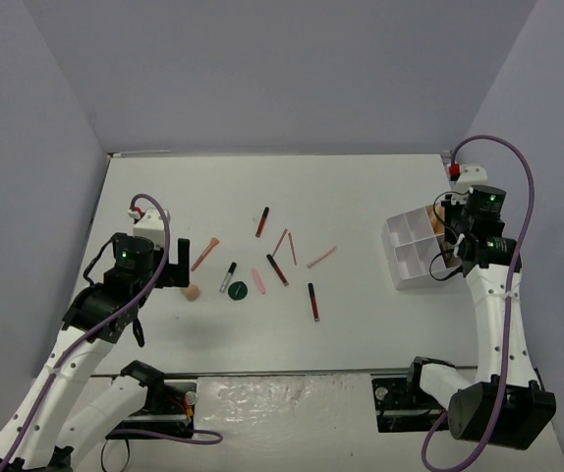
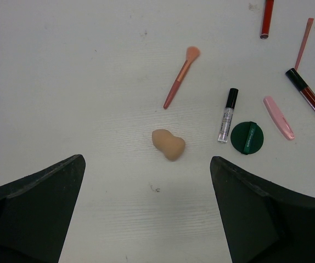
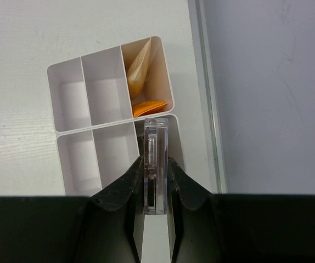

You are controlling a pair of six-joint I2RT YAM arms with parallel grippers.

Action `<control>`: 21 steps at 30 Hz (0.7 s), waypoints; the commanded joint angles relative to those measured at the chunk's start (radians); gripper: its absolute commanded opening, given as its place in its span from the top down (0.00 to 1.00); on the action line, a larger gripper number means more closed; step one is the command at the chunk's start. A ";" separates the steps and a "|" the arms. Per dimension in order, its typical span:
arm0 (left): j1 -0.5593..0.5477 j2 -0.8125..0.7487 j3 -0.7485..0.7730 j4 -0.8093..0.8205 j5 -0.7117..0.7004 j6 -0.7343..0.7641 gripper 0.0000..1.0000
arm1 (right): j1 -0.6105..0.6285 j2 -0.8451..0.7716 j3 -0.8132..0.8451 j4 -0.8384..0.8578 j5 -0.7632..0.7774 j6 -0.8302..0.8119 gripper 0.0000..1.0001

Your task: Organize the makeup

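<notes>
My right gripper (image 3: 156, 164) is shut on a clear-cased palette (image 3: 157, 143), held edge-on above the near right compartment of the white tray (image 3: 82, 90). A beige wedge (image 3: 138, 68) and a flat orange pad (image 3: 149, 107) lie in the compartment beyond. My left gripper (image 2: 146, 160) is open and empty, just near of the beige sponge (image 2: 168, 144). Past it lie a pink brush (image 2: 180, 76), a clear gloss tube (image 2: 228, 115), the dark-green disc (image 2: 248, 137), a pink stick (image 2: 279, 117) and a dark-red tube (image 2: 309, 95).
In the top view the loose sticks and pencils (image 1: 280, 242) spread across the table's middle, with a red stick (image 1: 313, 301) nearest. The tray (image 1: 410, 246) stands near the right edge, by the grey wall. Its other compartments look empty.
</notes>
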 commanded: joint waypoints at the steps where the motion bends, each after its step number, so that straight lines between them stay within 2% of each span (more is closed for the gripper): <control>1: 0.004 -0.004 0.022 0.045 -0.001 0.013 0.03 | -0.004 -0.056 0.009 0.058 0.029 -0.002 1.00; 9: 0.004 -0.009 0.021 0.046 -0.003 0.014 0.03 | -0.005 -0.061 0.028 0.059 0.024 -0.013 1.00; 21: 0.004 -0.014 0.018 0.045 -0.007 0.018 0.03 | -0.031 0.009 -0.068 0.120 -0.015 -0.037 1.00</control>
